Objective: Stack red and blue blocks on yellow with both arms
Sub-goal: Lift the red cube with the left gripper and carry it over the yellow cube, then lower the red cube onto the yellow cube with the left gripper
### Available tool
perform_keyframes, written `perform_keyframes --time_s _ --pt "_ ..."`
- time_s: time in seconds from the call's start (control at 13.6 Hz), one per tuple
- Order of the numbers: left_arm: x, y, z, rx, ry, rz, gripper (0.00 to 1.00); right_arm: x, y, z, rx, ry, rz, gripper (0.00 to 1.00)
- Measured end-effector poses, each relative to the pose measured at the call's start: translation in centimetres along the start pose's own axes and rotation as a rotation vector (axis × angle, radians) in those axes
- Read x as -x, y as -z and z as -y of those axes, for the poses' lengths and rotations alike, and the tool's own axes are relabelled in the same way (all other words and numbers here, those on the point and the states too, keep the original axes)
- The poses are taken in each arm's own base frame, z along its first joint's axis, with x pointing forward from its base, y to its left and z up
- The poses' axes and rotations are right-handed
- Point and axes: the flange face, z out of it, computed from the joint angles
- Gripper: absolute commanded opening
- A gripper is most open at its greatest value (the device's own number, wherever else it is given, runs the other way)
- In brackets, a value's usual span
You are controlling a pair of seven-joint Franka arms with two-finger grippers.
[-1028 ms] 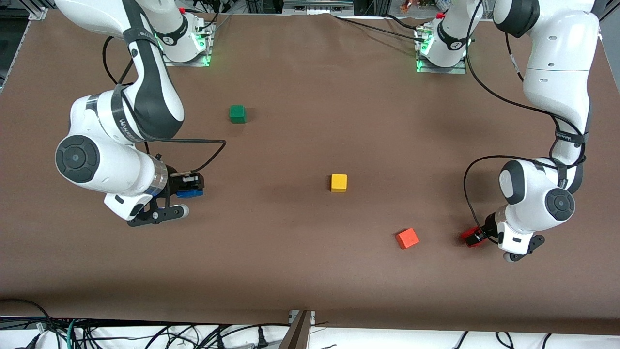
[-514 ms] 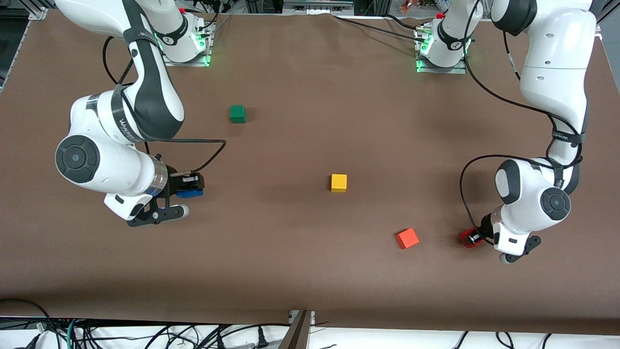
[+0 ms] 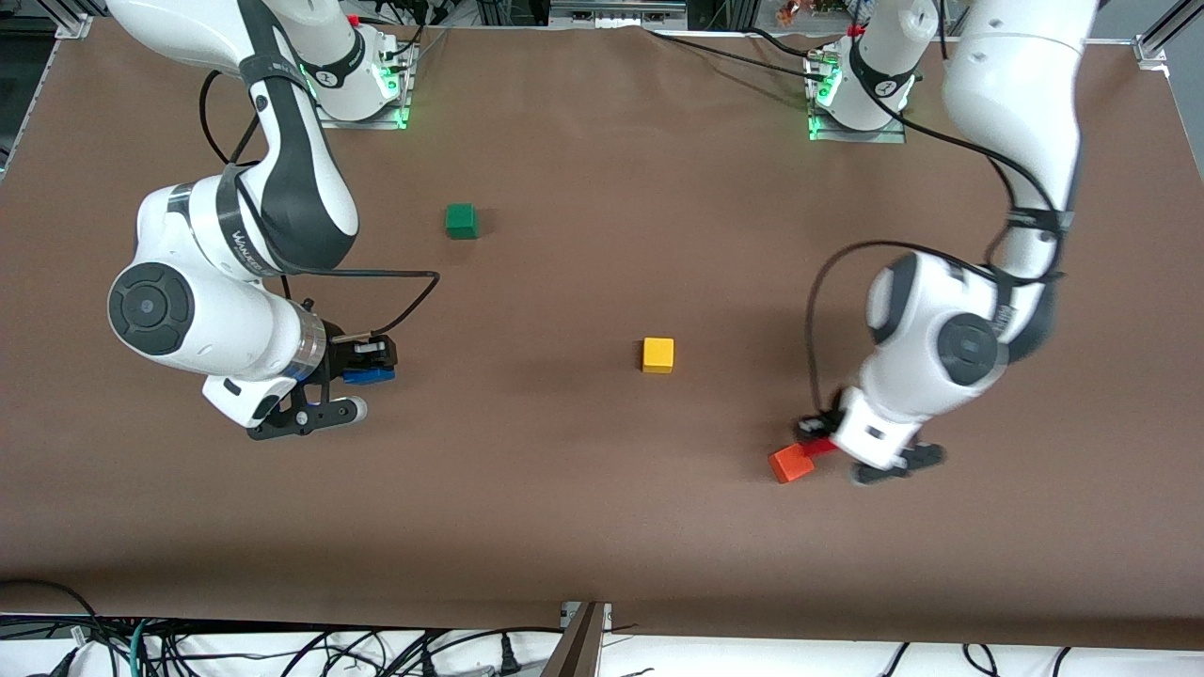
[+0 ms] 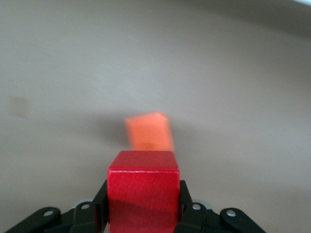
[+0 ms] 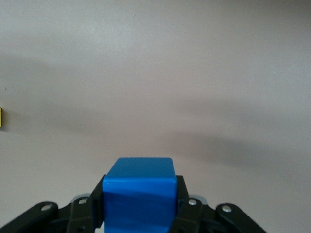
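Observation:
The yellow cube (image 3: 657,355) sits on the brown table near its middle. My left gripper (image 3: 816,442) is shut on the red cube (image 3: 825,447) and holds it in the air just beside the orange cube; in the left wrist view the red cube (image 4: 143,194) sits between the black fingers (image 4: 187,204). My right gripper (image 3: 370,365) is shut on the blue cube (image 3: 367,375) and holds it over the table toward the right arm's end; in the right wrist view the blue cube (image 5: 139,196) fills the jaws.
An orange cube (image 3: 791,463) lies nearer to the front camera than the yellow cube, and it also shows in the left wrist view (image 4: 148,132). A green cube (image 3: 460,221) lies farther from the camera, toward the right arm's end.
My left arm has swung from the table's left-arm end toward the middle, carrying the red cube to beside the orange cube. The right arm has not moved.

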Motion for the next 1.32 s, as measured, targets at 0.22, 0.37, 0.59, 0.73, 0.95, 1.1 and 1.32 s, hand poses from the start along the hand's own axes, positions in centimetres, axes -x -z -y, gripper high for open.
perform_keyframes --time_s 0.22,0.37,0.59,0.73,0.95,1.1,1.32 --pt "6.5 -1.1 -9.3 0.000 -0.151 0.023 0.00 0.0 0.0 0.0 0.000 -0.001 0.000 0.31" --pt "10.4 -2.2 -13.5 -0.006 -0.224 0.040 0.00 0.0 0.0 -0.1 0.000 -0.004 0.000 0.31" --pt "13.1 -4.1 -15.9 -0.021 -0.279 0.063 0.00 0.0 0.0 -0.1 0.000 -0.010 0.000 0.31" --pt "14.2 -5.3 -16.7 -0.058 -0.329 0.057 0.00 -0.1 -0.1 -0.2 0.000 -0.015 0.000 0.31" --pt "14.9 -6.2 -16.9 -0.102 -0.369 0.049 0.00 -0.3 -0.3 -0.3 0.001 -0.017 -0.007 0.31" --pt "15.2 -6.8 -16.6 -0.115 -0.372 0.062 0.00 -0.3 -0.3 -0.4 0.001 -0.018 -0.007 0.31" --pt "15.8 -7.8 -16.2 -0.129 -0.368 0.080 0.00 -0.3 -0.3 -0.4 0.001 -0.019 -0.007 0.31"
